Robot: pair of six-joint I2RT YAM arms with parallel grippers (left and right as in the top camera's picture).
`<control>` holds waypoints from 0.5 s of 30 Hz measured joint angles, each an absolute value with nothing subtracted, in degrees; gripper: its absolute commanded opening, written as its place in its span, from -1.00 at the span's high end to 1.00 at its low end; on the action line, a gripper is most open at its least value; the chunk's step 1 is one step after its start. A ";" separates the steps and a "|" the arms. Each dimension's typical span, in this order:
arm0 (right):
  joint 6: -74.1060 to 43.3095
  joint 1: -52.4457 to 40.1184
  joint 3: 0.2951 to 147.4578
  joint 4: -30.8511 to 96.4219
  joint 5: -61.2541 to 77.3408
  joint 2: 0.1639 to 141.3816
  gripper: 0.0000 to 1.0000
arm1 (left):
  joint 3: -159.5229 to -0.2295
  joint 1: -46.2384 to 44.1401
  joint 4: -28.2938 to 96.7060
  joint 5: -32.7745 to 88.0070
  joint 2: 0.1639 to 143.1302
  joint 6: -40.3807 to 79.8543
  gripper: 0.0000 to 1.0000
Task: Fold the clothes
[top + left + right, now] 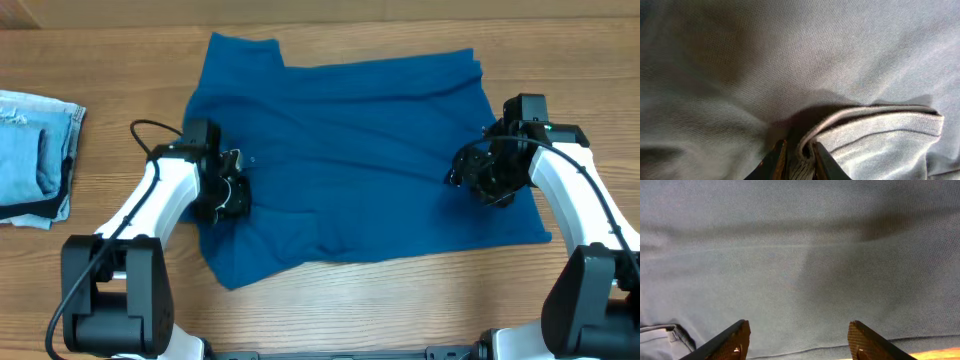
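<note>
The teal-blue shirt [350,160] lies spread across the middle of the wooden table. My left gripper [232,190] sits on the shirt's left part and is partly open around a folded hem of its fabric [800,155], which bunches up between the fingers [799,159]. My right gripper [478,180] hovers over the shirt's right part with fingers wide open [797,340] and nothing between them; only flat shirt fabric [800,255] shows below, with a sliver of table at the lower right edge.
A stack of pale blue denim with a dark edge [35,155] lies at the left edge of the table. Bare wood [400,300] runs along the front, between the two arm bases.
</note>
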State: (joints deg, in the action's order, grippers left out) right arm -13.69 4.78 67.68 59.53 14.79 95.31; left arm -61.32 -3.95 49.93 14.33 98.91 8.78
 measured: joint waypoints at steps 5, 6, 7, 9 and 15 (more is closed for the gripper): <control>-13.69 4.78 67.68 59.16 14.81 95.31 -0.34 | -62.13 -3.97 51.16 13.67 98.91 8.54 0.61; -13.67 4.78 67.68 59.09 14.81 95.31 -0.33 | -62.52 -3.97 51.37 13.65 98.91 8.43 0.62; -13.69 4.78 67.68 59.00 14.81 95.31 -0.33 | -63.22 -3.97 51.55 13.65 98.91 8.38 0.63; -13.69 4.78 67.68 58.89 14.81 95.31 -0.34 | -66.04 -3.97 52.42 13.65 98.91 7.99 0.65; -13.67 4.78 67.68 58.67 14.81 95.31 -0.34 | -79.31 -4.01 57.08 13.50 98.89 6.72 0.32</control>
